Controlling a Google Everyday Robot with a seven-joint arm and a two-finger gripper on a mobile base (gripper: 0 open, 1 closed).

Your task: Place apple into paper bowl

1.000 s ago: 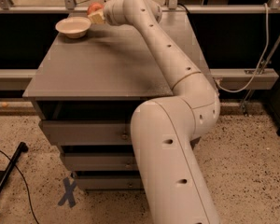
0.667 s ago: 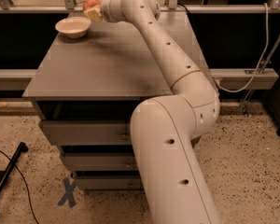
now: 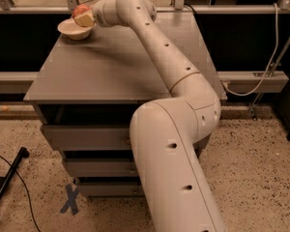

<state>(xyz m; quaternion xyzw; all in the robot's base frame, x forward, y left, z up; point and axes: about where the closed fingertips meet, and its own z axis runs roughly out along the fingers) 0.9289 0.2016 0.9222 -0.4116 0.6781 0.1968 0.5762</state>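
The red apple point(image 3: 80, 11) is held in my gripper point(image 3: 85, 17) at the far left corner of the grey table point(image 3: 121, 62). The gripper is shut on the apple and holds it just over the right rim of the off-white paper bowl point(image 3: 73, 30). The bowl stands on the table's far left corner. My white arm point(image 3: 159, 57) reaches across the table from the lower right. The apple's lower part is hidden by the fingers.
The grey table has drawers point(image 3: 87, 138) below its front edge. A metal railing point(image 3: 38, 6) runs behind the table. A white cable point(image 3: 275, 47) hangs at the right. A black stand leg point(image 3: 7, 187) lies on the speckled floor at lower left.
The gripper has carried the apple leftwards, from right of the bowl to above the bowl's right rim.
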